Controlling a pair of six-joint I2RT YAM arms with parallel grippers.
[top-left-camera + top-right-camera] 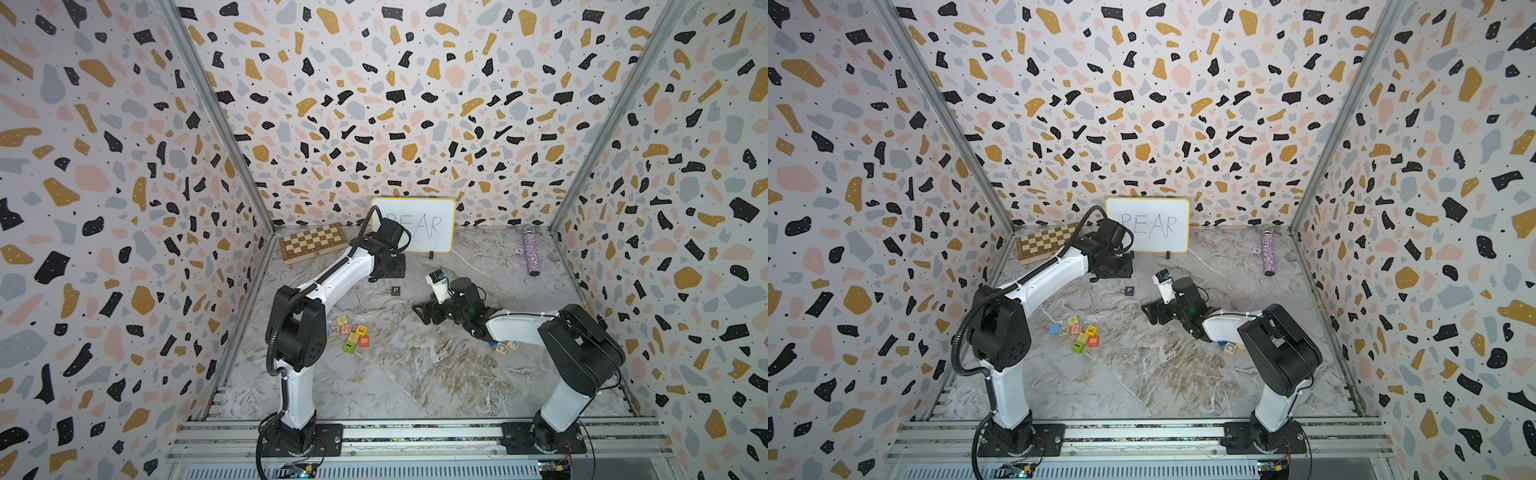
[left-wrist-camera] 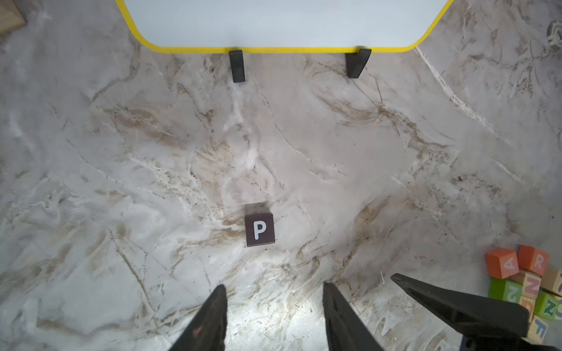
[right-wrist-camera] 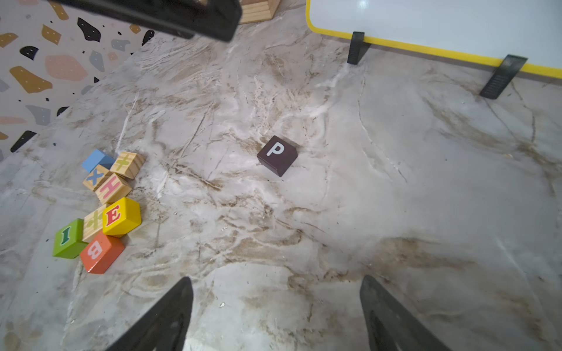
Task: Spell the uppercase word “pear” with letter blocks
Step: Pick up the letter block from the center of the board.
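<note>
with the black p block [image 2: 260, 229] lying apparently placed, alone mid-table before the whiteboard [image 2: 286, 24], the left gripper [image 2: 273, 287] and right gripper [image 3: 276, 279] are both hanging parted and empty, so the next move is probably calling for fetching the yellow e block [image 3: 121, 215] at the near left

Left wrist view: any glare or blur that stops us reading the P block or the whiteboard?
Left wrist view: the letter on the P block is sharp; the whiteboard is washed out with no writing legible; there is a bright glare patch on the marble tabletop near the camera. Right wrist view: the P is crisp, with a small hotspot on the whiteboard. In a top view, the whiteboard reads PEAR, faintly.
</note>
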